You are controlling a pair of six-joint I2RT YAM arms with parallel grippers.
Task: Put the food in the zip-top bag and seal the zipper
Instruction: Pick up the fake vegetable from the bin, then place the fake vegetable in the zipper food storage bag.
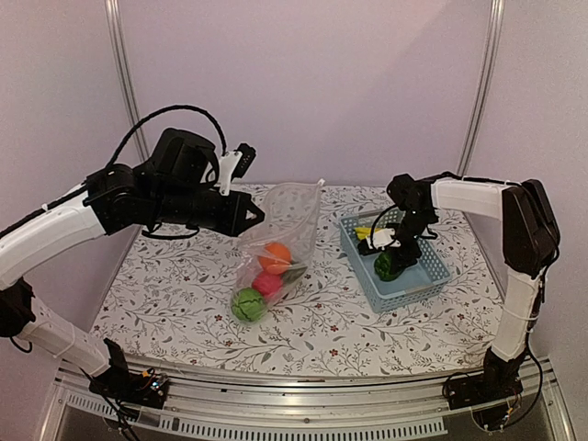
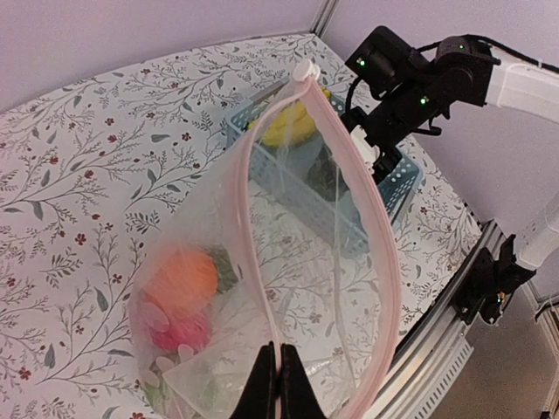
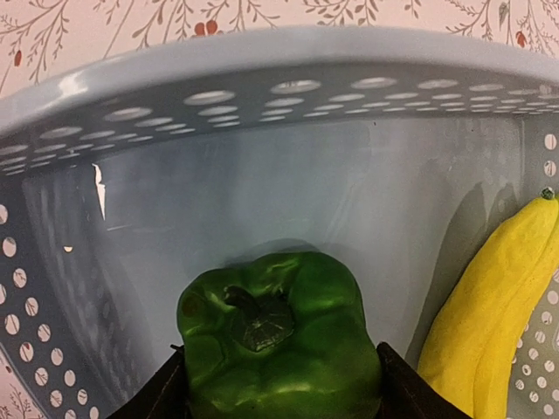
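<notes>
My left gripper point(image 1: 253, 213) is shut on the pale pink zipper point(image 2: 367, 201) of the clear zip-top bag point(image 1: 287, 219) and holds the mouth up and open; its tips show in the left wrist view point(image 2: 279, 353). Inside the bag lie an orange point(image 1: 275, 257), a pink-red fruit point(image 1: 267, 282) and a round green ball point(image 1: 246, 304). My right gripper point(image 1: 393, 257) is down in the light-blue basket point(image 1: 404, 287), its jaws pressed against both sides of the green pepper point(image 3: 279, 314). Yellow bananas point(image 3: 489, 314) lie beside the pepper.
The basket stands on the floral tablecloth point(image 1: 175, 294) at the right, just beside the bag. The basket's perforated wall point(image 3: 262, 61) rises close ahead of the right gripper. A metal rail point(image 1: 322, 413) runs along the table's near edge.
</notes>
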